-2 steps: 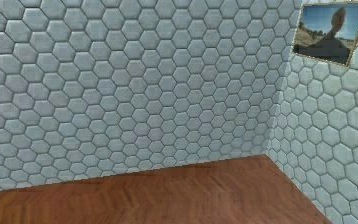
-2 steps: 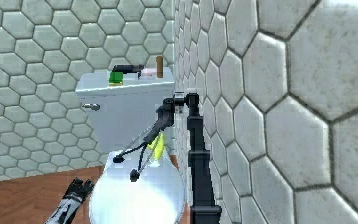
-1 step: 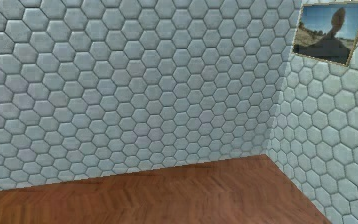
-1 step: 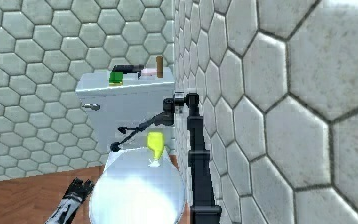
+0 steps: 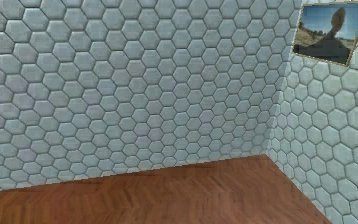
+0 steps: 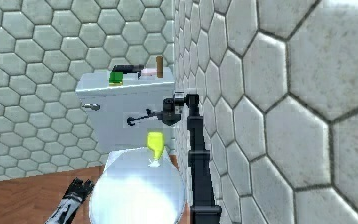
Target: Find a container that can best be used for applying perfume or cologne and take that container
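A white toilet (image 6: 137,185) with a closed lid stands against the hexagon-tiled wall in the arm side view. On its tank (image 6: 112,100) lie a green thing (image 6: 117,74), a pale pink and white thing (image 6: 139,71) and a small brown-topped thing (image 6: 159,68). The dark arm (image 6: 197,170) rises along the toilet's right side. The gripper (image 6: 147,119) is in front of the tank. A small yellow-green bottle-like thing (image 6: 156,148) sits just below the fingers, over the back of the lid. I cannot tell whether the gripper holds it.
A tiled wall (image 6: 277,110) runs close along the arm's right. A dark striped thing (image 6: 72,200) lies on the wood floor left of the toilet. The forward view has a tiled corner (image 5: 277,100), wood floor (image 5: 187,195) and a framed picture (image 5: 327,33) at upper right.
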Available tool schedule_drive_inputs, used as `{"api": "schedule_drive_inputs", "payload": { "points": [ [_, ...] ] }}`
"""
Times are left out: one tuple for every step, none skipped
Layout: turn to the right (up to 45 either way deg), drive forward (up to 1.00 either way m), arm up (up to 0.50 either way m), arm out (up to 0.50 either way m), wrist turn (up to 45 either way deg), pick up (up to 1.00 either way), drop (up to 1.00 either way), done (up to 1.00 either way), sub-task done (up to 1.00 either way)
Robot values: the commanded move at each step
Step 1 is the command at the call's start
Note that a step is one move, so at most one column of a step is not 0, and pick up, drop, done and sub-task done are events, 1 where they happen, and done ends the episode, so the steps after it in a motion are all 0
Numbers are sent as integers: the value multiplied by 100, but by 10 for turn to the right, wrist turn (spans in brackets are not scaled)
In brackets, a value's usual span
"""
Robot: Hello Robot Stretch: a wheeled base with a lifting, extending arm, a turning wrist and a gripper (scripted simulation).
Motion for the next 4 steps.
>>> {"api": "schedule_drive_inputs", "payload": {
  "points": [
    [0, 0, 0, 0, 30, 0, 0, 0, 0],
    [0, 0, -30, 0, 0, 0, 0, 0, 0],
    [0, 0, 0, 0, 0, 100, 0, 0, 0],
    [0, 0, 10, 0, 0, 0, 0, 0, 0]
  ]
}}
